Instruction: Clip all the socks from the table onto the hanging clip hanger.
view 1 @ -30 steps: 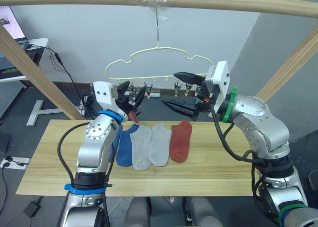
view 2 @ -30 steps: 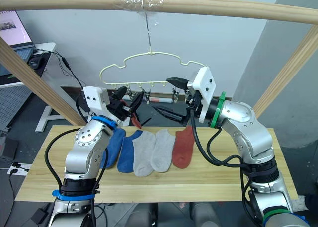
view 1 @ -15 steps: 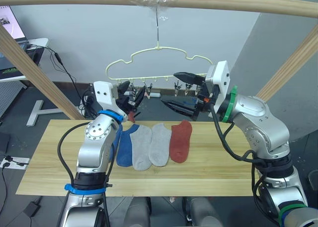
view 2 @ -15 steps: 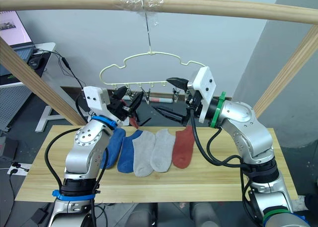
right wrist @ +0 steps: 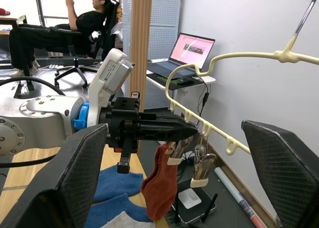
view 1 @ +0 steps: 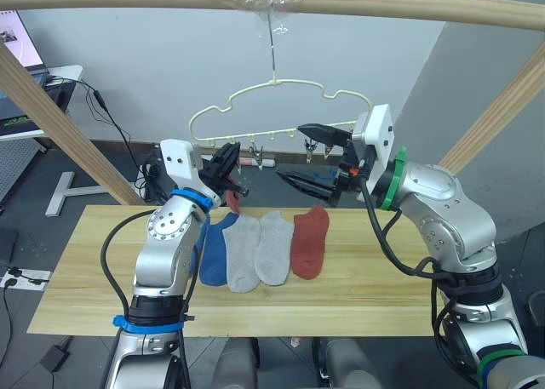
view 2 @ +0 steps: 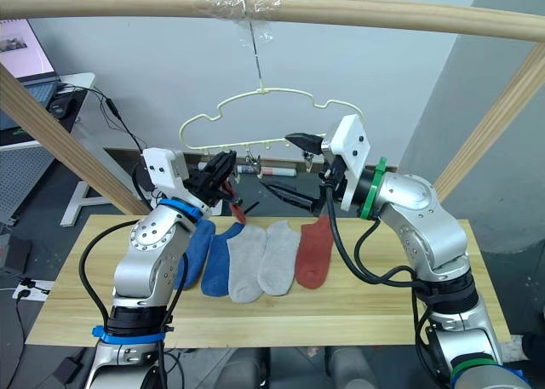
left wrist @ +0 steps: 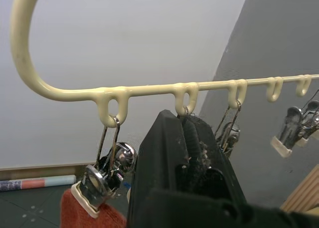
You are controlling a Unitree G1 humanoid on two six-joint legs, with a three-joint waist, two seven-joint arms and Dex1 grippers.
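The thin pale yellow wire clip hanger [view 1: 271,106], cloud-shaped in outline, hung by its top hook from a thick wooden pole [view 1: 383,4] above the long light wooden table [view 1: 366,300]. The left gripper [view 1: 231,164] was raised to the hanger's lower bar, its black fingers [left wrist: 183,153] pressed shut around one of the small grey metal clips hanging there. Just beside those jaws, on the neighbouring clip [left wrist: 102,180], one rust red ankle sock [right wrist: 162,180] hung clipped by its edge. The right gripper [view 1: 305,155] was held level near the hanger's opposite end, its jaws spread wide apart and holding nothing. Below both grippers, five socks lay side by side on the table: two blue [view 1: 215,249], two light grey [view 1: 274,248], and one rust red [view 1: 310,242].
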